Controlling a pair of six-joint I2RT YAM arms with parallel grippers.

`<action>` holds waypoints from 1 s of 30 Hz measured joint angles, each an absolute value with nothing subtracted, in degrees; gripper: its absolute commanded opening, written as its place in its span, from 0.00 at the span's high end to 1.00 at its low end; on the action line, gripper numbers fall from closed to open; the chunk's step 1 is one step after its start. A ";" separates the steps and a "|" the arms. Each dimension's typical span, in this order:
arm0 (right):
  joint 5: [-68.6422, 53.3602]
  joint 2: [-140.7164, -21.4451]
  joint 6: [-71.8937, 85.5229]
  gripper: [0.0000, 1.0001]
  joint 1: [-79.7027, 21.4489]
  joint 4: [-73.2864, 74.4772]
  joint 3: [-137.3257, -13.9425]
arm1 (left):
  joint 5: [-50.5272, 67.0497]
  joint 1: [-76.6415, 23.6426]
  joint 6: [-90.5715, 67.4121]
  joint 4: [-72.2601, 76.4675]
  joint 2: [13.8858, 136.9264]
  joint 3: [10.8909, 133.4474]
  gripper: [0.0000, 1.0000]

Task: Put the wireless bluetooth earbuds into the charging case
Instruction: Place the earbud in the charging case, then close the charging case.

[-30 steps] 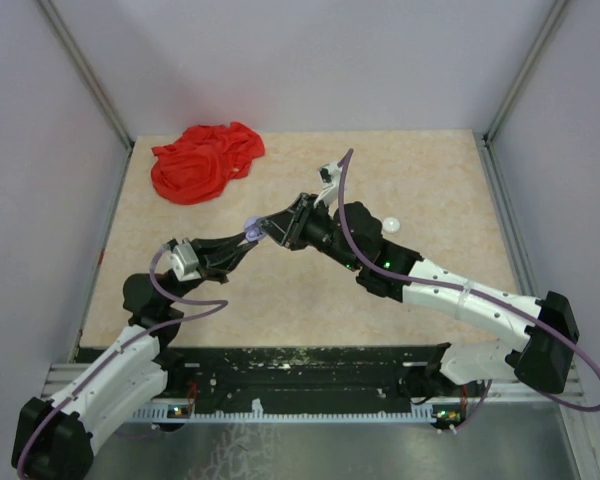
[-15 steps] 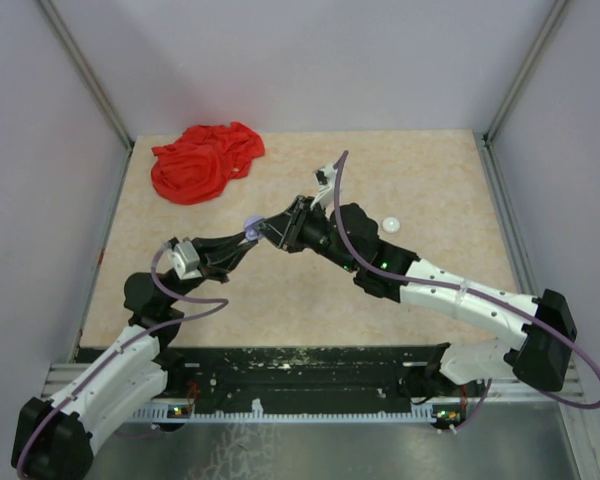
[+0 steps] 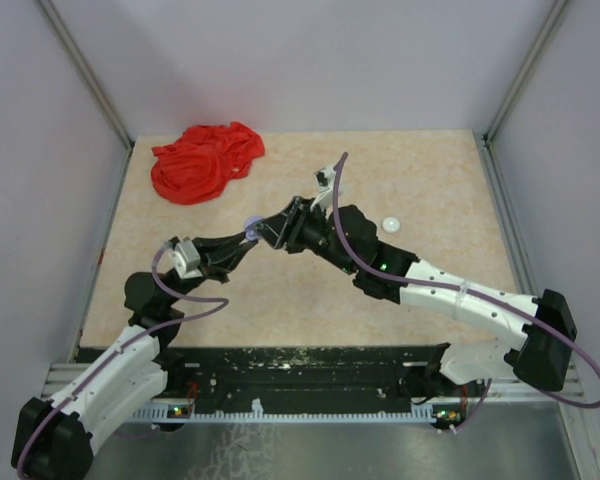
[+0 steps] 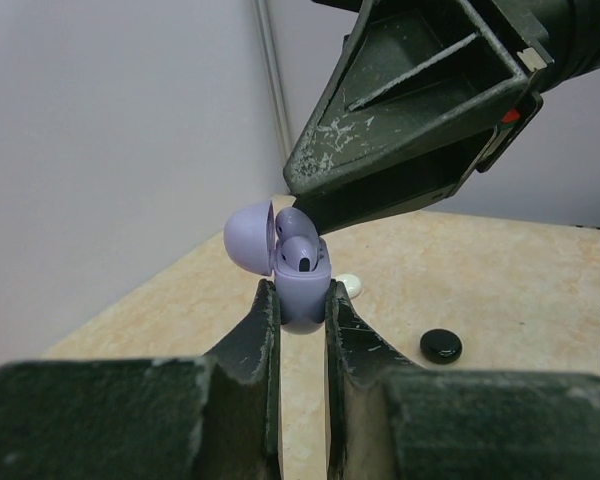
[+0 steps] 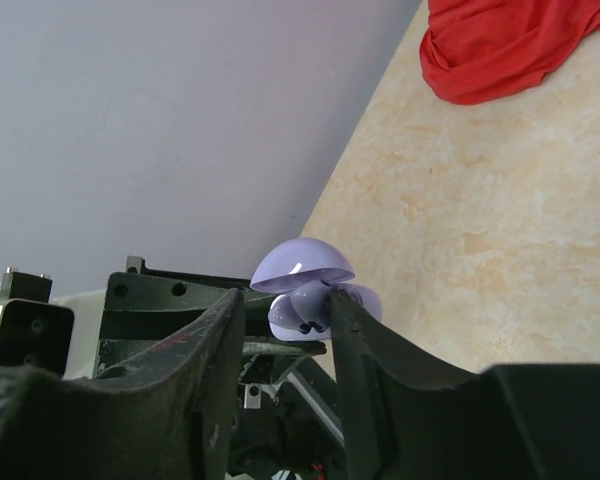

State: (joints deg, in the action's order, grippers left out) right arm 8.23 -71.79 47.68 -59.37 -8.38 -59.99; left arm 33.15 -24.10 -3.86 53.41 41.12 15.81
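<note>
Two grippers: meeting in mid-air above the middle of the desk (image 3: 430, 170), slightly left.
Left gripper (image 4: 300, 290): clamped on lower body of charging case (image 4: 302, 312); lid (image 4: 248, 235) hinged open to the left.
Right gripper (image 5: 288, 305): partly open, letting go of lavender earbud (image 5: 310, 300) at the case mouth.
Earbud position: touching the opening, judged not yet seated; second lavender bud (image 4: 301, 255) looks already in its well.
Risk 1: bud tilted against the well, so it jams on the rim and pops out on release.
Risk 2: too much push, so the rounded case slips out of its clamp and drops.
Risk 3: fingertip nudges lid shut.
Materials: case and buds glossy moulded plastic, pebble-round, slippery; gripper fingers hard, black, scuffed; desk mottled beige, stone-look.
Elsewhere: white round piece (image 3: 390, 224) on the right; crumpled red cloth (image 3: 205, 160) far left.
</note>
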 measured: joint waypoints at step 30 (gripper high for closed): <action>-24.93 -68.55 10.04 0.20 -47.86 13.67 -70.19 | 47.51 -23.94 -6.59 44.77 48.03 22.90 0.99</action>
